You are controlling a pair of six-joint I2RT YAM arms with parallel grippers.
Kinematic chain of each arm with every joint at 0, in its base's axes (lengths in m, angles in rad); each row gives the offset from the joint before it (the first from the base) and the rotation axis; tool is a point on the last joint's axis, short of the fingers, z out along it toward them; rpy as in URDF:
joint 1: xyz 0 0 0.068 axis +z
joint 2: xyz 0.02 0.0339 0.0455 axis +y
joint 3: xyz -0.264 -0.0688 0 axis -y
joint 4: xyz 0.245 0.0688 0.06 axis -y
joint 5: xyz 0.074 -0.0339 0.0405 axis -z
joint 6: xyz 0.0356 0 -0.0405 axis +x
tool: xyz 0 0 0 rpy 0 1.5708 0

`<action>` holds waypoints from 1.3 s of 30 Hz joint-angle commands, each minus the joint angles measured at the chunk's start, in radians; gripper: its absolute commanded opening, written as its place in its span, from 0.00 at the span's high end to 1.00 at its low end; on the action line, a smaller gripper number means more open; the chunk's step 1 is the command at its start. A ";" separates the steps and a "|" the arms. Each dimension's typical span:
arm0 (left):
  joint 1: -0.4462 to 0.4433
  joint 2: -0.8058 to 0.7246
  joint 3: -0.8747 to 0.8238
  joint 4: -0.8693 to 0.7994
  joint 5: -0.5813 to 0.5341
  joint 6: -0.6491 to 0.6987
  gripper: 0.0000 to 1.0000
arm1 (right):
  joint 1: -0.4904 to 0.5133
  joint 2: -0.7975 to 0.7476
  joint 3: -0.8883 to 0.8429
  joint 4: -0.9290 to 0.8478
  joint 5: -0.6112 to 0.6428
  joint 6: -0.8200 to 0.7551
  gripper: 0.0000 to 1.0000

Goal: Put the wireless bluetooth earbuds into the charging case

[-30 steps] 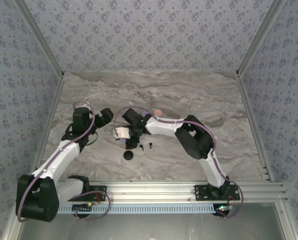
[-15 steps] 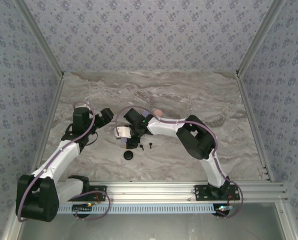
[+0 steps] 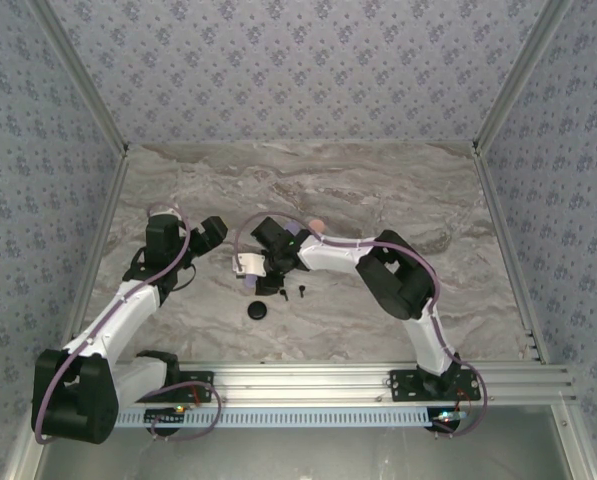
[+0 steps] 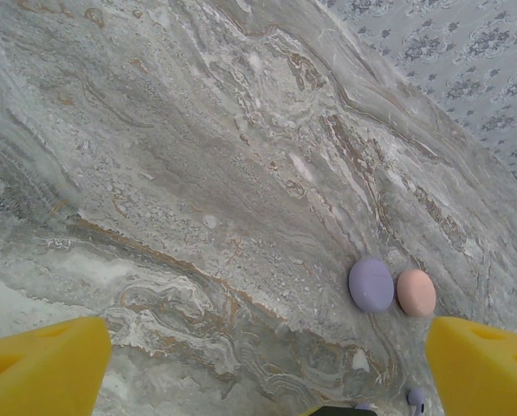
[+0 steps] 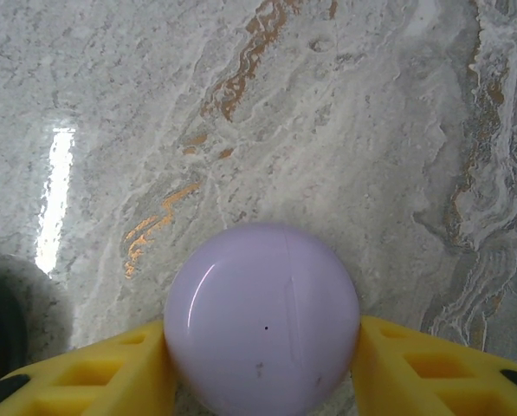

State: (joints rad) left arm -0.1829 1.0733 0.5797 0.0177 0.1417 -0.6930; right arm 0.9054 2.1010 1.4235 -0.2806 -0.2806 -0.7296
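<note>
Tabletop [image 5: 327, 104]: smooth, glossy, marble-look surface, with a glare streak at 9 o'clock in the right wrist view. Lilac round case [image 5: 262, 316]: smooth, glossy plastic. Yellow fingers [image 5: 397, 347]: matt plastic. Rail [image 3: 318, 378], 6 o'clock overhead: brushed metal.

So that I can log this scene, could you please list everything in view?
pink disc: one, pale pink, on the table
loose lilac disc: one, lilac, beside the pink disc
held lilac disc: one, lilac, in the right gripper
black disc: one, black, table's near side
black earbuds: two, black, just beyond the black disc
lilac earbuds: two, lilac, near the pink disc
table: one, grey marble, underneath
left gripper: one, yellow fingers, open and empty
right gripper: one, yellow fingers, closed on the held lilac disc
</note>
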 commanded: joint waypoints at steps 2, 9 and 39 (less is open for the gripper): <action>0.007 -0.016 0.002 -0.007 0.013 0.013 0.06 | -0.011 -0.052 -0.037 0.025 0.016 -0.002 0.49; 0.007 -0.049 0.004 0.041 0.112 0.033 0.08 | -0.058 -0.239 -0.133 0.109 0.038 0.044 0.51; -0.327 0.182 0.376 0.300 0.702 0.004 0.18 | -0.232 -0.880 -0.314 0.181 0.038 -0.044 0.51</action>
State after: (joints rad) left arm -0.4911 1.2442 0.9058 0.2672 0.8093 -0.6937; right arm 0.6666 1.2354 1.0927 -0.1040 -0.2497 -0.7593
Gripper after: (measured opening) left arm 0.829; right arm 0.494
